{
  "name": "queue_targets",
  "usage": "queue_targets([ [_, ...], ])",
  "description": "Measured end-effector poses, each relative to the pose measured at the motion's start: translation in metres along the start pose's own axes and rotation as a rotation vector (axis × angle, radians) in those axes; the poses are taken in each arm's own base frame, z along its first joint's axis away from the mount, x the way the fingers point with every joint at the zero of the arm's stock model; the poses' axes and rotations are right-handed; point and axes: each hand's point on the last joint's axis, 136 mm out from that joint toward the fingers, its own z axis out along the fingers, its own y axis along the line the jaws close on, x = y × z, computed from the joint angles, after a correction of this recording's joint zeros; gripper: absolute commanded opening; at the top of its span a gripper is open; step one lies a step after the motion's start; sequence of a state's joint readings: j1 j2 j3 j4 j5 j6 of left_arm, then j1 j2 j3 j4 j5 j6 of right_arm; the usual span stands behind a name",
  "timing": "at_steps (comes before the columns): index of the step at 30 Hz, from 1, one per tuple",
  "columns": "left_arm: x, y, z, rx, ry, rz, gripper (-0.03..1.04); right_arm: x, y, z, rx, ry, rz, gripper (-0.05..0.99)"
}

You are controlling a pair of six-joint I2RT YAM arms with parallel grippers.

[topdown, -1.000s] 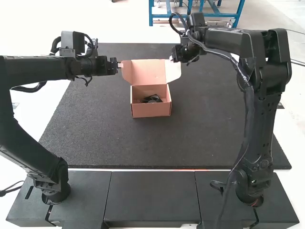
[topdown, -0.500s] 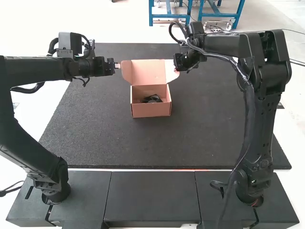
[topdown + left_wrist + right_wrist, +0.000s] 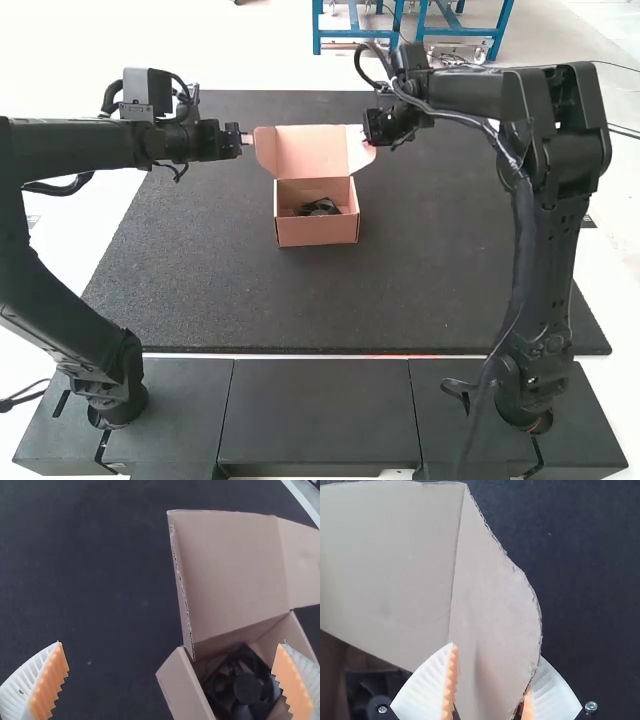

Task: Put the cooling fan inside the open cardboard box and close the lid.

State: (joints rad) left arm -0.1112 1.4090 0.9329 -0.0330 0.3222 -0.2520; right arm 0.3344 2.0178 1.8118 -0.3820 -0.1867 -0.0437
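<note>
We find the cooling fan (image 3: pixel 240 687) inside the cardboard box (image 3: pixel 316 227), lid (image 3: pixel 300 150) upright. The left gripper (image 3: pixel 243 141) is spread wide beside it, and the right gripper (image 3: pixel 372 140) stands parted astride the side flap (image 3: pixel 495 605)

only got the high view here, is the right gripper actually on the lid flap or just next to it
Observer: In the right wrist view the right gripper straddles the side flap of the lid. The flap runs between its two fingers, which stand apart rather than clamped on it.
Operator: ok and the fan, just a dark blob for me, is it properly in
Observer: The left wrist view looks down into the cardboard box. The cooling fan lies inside, below the rim, with its hub and blades facing up.
</note>
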Motion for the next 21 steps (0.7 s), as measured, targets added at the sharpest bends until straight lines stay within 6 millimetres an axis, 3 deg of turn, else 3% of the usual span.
queue_targets([
  [7, 0.000, 0.000, 0.000, 0.000, 0.000, 0.000, 0.96, -0.030, -0.005, -0.007, 0.006, -0.100, -0.003, 0.30],
  [12, -0.001, 0.000, 0.000, 0.001, -0.004, 0.001, 0.96, -0.029, -0.012, -0.007, 0.014, -0.097, 0.005, 0.25],
  [21, -0.002, 0.000, 0.000, 0.002, -0.007, 0.002, 0.96, -0.026, -0.013, -0.006, 0.016, -0.087, 0.008, 0.24],
])
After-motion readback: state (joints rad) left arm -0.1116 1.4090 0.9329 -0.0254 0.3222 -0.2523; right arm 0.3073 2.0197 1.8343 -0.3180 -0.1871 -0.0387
